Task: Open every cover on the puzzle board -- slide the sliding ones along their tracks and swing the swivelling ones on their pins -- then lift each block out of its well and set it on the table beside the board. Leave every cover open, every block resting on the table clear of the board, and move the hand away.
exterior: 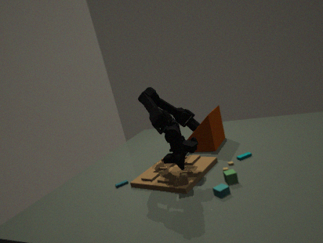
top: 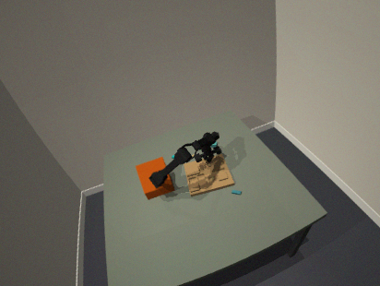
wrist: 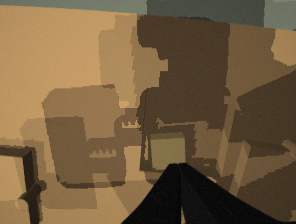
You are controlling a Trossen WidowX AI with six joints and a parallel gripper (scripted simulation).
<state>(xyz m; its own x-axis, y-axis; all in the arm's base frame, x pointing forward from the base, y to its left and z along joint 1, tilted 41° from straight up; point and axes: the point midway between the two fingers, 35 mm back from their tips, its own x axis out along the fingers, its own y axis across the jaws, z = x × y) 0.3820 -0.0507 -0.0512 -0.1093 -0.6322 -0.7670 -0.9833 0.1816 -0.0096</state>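
Note:
The tan puzzle board [top: 212, 188] [exterior: 157, 188] [wrist: 45, 50] lies flat, with raised cover pieces partly in shadow. My black gripper [top: 209, 160] [exterior: 182, 168] [wrist: 177, 164] is shut and empty, low over the board. In the wrist view its tips are at the near edge of a square well showing a yellow-green block [wrist: 168, 152]. Off the board lie a teal cube [exterior: 222, 190], a green cube [exterior: 230, 177], two small tan blocks [exterior: 230, 163] [exterior: 225, 168], and two cyan bars [top: 236, 192] [exterior: 121, 183] [exterior: 244, 156]. Arm and shadows hide how far each cover is open.
A large orange wedge-shaped block [top: 147, 181] [exterior: 212, 133] stands beside the board, near the arm's base. In the wrist view a small peg [wrist: 288, 145] stands at the right and a knob [wrist: 31, 195] at the lower left. The grey-green table [top: 175, 231] [exterior: 274, 215] surrounds the board.

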